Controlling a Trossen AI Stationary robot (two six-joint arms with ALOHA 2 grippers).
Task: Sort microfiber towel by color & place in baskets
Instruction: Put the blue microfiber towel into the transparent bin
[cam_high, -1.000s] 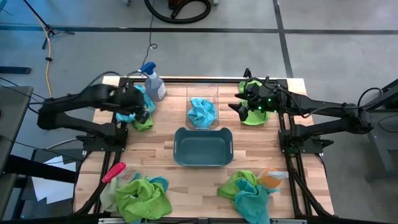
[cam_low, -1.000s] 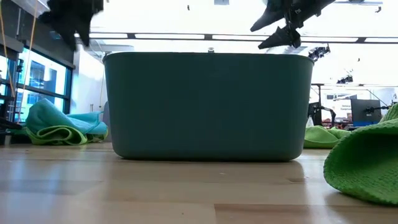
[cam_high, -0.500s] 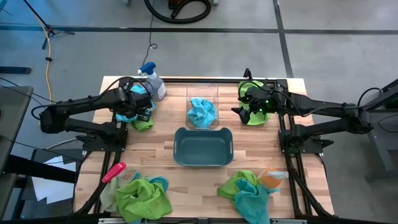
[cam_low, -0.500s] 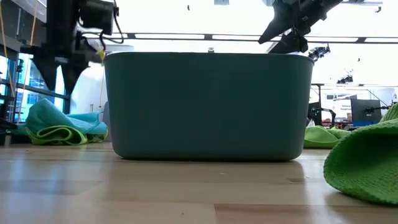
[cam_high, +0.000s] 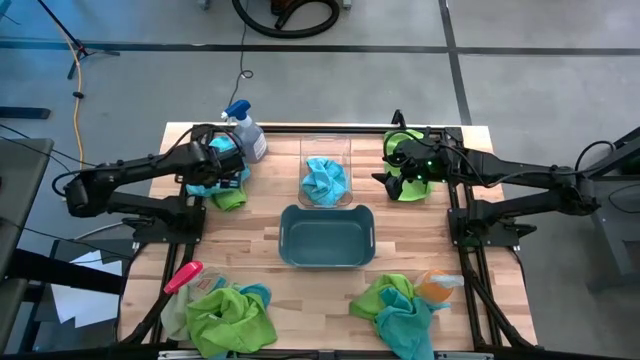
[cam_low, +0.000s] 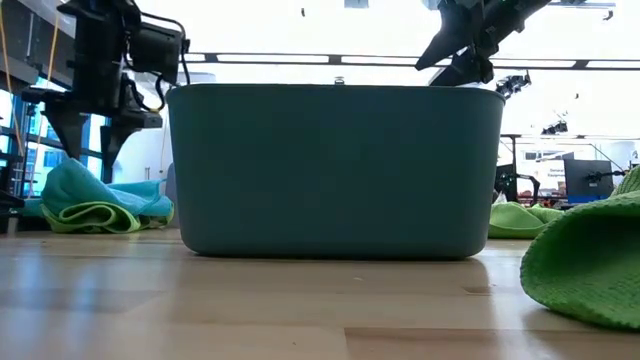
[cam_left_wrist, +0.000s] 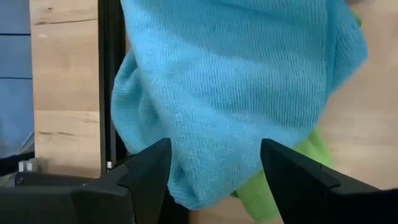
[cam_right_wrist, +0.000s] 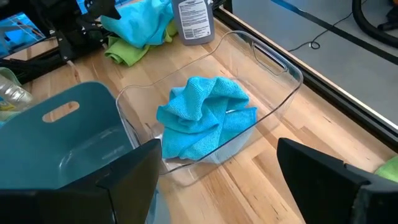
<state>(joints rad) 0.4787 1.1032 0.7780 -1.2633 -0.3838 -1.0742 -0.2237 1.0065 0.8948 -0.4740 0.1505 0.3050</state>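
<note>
On the left, our left gripper (cam_high: 228, 176) hangs just over a blue towel (cam_left_wrist: 242, 81) that lies on a green towel (cam_high: 231, 198) by the table's left rear edge, near the spray bottle (cam_high: 246, 134). Its fingers stand part open, one on each side of the blue cloth in the wrist view, holding nothing. We judge this the pick step: the next move calls for us to lower onto the blue towel alone, close on a fold of it, and lift it clear of the green one under it, so that only one colour comes away.

In the middle stands the clear bin (cam_high: 326, 170), with one blue towel (cam_right_wrist: 205, 118) already inside. Just in front of it is the teal bin (cam_high: 326, 236), which looks empty from above. So blue seems bound for the clear bin, and green for the teal one.

On the right, our right gripper (cam_high: 398, 172) waits with fingers spread wide and empty, above a green towel (cam_high: 408, 188) at the right rear corner.

Two mixed heaps (cam_high: 228, 315) (cam_high: 400, 305) remain at the front, so most of the sorting is still ahead. A pink-handled brush (cam_high: 183, 277) lies by the left heap.

The bottle carries a white label, but we cannot read its print.
</note>
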